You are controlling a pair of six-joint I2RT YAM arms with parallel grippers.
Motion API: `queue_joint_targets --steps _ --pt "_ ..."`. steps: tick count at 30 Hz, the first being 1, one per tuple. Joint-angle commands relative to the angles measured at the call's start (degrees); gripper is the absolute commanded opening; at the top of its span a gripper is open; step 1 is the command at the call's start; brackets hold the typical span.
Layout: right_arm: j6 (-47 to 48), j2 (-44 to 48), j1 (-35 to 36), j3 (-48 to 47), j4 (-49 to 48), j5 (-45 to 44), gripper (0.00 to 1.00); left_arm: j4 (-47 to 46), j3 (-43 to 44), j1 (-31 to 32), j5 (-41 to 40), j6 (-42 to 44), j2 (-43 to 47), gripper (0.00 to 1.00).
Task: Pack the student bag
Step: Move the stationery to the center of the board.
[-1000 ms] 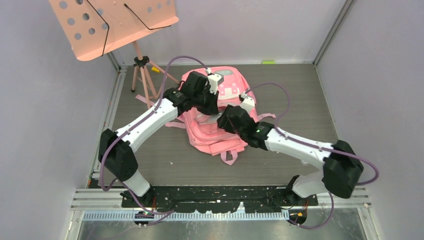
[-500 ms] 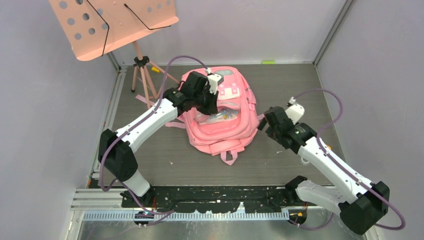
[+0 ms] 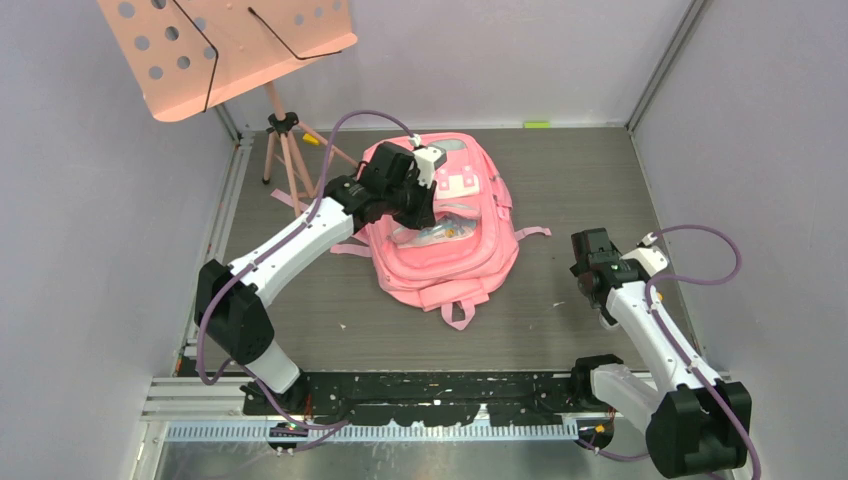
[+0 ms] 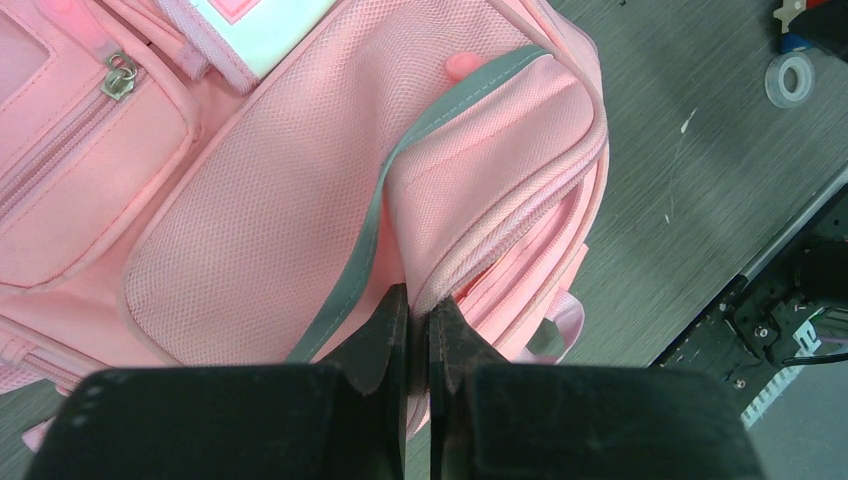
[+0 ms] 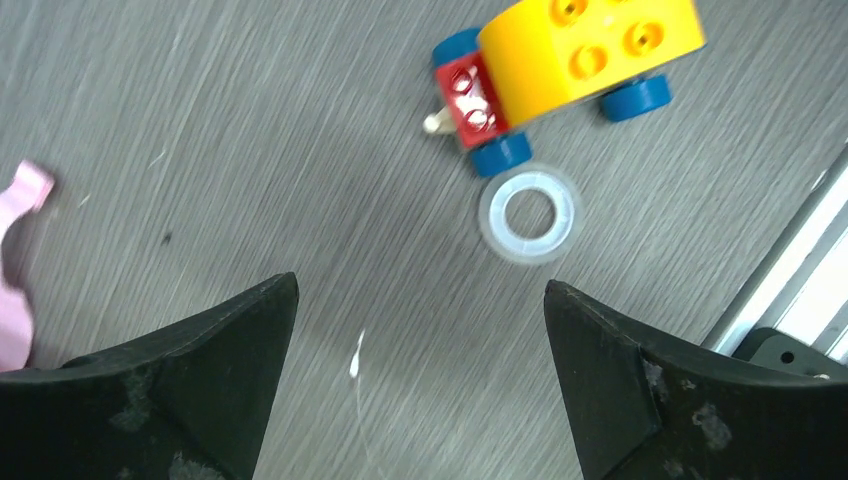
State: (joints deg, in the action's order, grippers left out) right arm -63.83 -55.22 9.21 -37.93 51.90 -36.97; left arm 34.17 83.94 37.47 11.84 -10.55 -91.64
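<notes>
The student bag (image 3: 445, 255), a big soft pink backpack, lies on the floor at the centre of the top view. Its main opening gapes, and something pale with small coloured bits shows inside. My left gripper (image 3: 417, 208) is shut on the bag's piped edge. In the left wrist view the fingertips (image 4: 418, 315) pinch that seam beside the grey reflective strip (image 4: 400, 170). My right gripper (image 3: 592, 275) hangs over bare floor to the right of the bag. It stands open and empty in the right wrist view (image 5: 420, 330).
A yellow toy car (image 5: 575, 55) with blue wheels and a clear tape ring (image 5: 527, 212) lie on the floor ahead of the right fingers. A pink strap end (image 5: 15, 270) lies at the left. The salmon music stand (image 3: 230, 50) on its tripod (image 3: 285, 140) is at the back left.
The right arm pulled out of the bag's opening and swung right and toward the near edge while its jaws opened wide. The left gripper kept its hold, unmoved.
</notes>
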Motion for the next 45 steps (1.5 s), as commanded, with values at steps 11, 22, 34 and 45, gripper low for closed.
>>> queue_joint_targets --steps 11,22,34,45 --pt "4.1 -1.7 -12.5 4.3 -10.8 4.6 1.00 -3.5 0.4 -0.4 1.9 -2.2 3.2 0.00" --pt "5.3 -2.0 -18.2 9.3 -16.2 10.2 1.00 -3.5 0.4 -0.5 2.1 -2.3 3.0 0.00" --pt "8.0 -8.3 -19.7 9.5 -22.2 16.2 1.00 -3.4 0.4 -0.4 1.5 -1.7 3.6 0.00" --pt "9.9 -15.0 -19.5 10.2 -28.4 29.3 0.92 -3.2 0.7 -0.4 1.1 -1.5 3.7 0.00"
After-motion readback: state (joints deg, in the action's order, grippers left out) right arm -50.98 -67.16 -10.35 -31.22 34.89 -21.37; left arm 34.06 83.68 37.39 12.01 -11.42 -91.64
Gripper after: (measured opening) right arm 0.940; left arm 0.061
